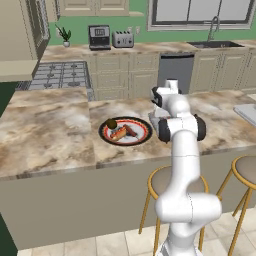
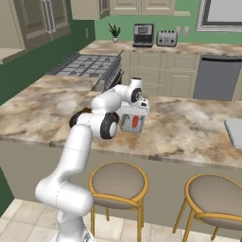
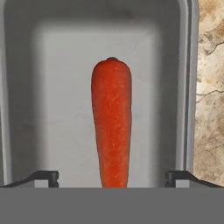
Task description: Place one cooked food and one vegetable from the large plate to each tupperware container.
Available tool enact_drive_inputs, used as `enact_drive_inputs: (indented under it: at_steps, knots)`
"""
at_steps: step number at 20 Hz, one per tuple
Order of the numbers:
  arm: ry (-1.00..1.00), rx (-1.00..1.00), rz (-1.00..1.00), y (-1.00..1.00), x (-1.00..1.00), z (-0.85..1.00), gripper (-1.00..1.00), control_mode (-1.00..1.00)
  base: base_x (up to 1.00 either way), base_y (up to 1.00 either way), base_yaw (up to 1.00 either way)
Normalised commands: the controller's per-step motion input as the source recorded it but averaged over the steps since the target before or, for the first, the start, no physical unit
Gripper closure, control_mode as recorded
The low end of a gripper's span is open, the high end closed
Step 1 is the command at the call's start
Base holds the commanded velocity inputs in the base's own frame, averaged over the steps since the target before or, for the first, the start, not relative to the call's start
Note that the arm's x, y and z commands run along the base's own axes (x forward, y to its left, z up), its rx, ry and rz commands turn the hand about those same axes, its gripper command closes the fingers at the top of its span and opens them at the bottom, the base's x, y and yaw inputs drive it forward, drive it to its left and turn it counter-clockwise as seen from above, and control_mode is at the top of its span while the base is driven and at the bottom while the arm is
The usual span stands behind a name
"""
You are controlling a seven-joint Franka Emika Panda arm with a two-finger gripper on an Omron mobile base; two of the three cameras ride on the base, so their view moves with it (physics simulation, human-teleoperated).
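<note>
An orange carrot [image 3: 111, 122] lies flat on the floor of a pale grey tupperware container [image 3: 52, 109] on the counter. My gripper [image 3: 111, 177] hangs straight above it, open, its fingertips [image 3: 43, 177] wide apart on either side of the carrot's thin end without touching it. From the right base view, the gripper [image 2: 134, 116] points down into this container [image 2: 125, 126], with the carrot [image 2: 135, 121] inside. To the left, the large plate [image 1: 103, 131] holds a dark round item [image 1: 111, 123] and two sausage-like pieces [image 1: 119, 133]. A second container [image 2: 235, 132] sits far right.
The marble counter's front edge [image 1: 125, 160] runs just below the plate. Two round stools [image 2: 118, 182] stand under it beside my base. A stove [image 1: 60, 75] stands along the left wall; a toaster [image 1: 123, 38] and a sink [image 1: 215, 44] line the far wall.
</note>
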Motion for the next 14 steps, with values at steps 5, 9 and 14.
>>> enact_drive_inputs:
  at_steps: [5, 9, 14]
  knots:
    - [-0.16, -0.03, 0.00, 0.29, -0.62, 0.08, -1.00, -1.00, 0.00, 0.00, 0.00]
    - [-0.15, -0.03, 0.13, 0.71, -1.00, 0.00, -1.00, -1.00, 0.00, 0.00, 0.00]
    - [-0.19, -0.05, 0.14, 0.81, -1.00, 0.04, -1.00, -1.00, 0.00, 0.00, 0.00]
